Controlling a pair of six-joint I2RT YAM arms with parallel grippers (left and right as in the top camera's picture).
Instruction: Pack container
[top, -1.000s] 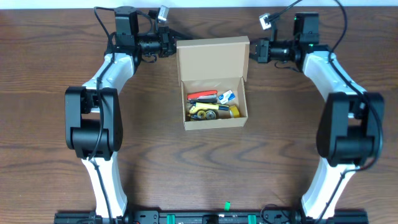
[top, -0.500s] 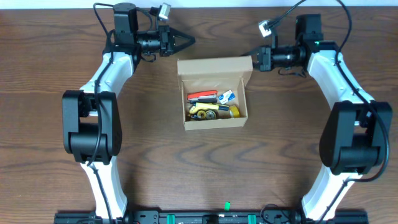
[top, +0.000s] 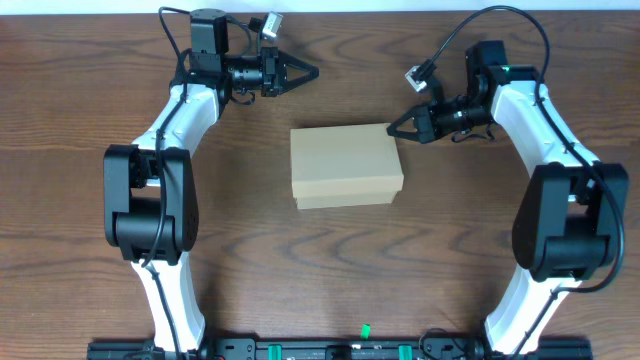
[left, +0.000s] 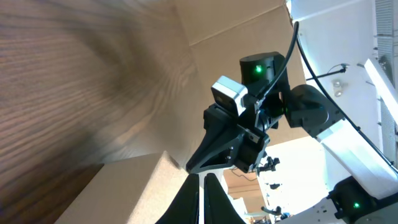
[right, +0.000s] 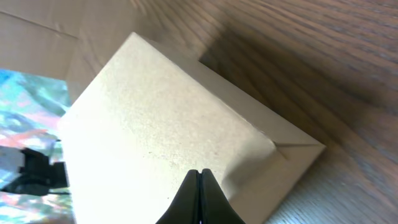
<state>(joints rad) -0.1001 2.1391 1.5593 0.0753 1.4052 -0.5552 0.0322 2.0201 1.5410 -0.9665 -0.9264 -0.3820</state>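
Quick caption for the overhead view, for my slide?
Container closed on the table; left gripper and right gripper shut, near its far corners.

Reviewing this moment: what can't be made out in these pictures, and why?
- Contents of the container: its shut lid covers them in every view.
- Whether the right gripper touches the container: overhead, its tip overlaps the far right corner, and the right wrist view shows neither gap nor contact clearly.
- Most of the container in the left wrist view: only a corner shows, cut off by the bottom edge.

left claw (top: 310, 71) closed, right claw (top: 392, 130) closed
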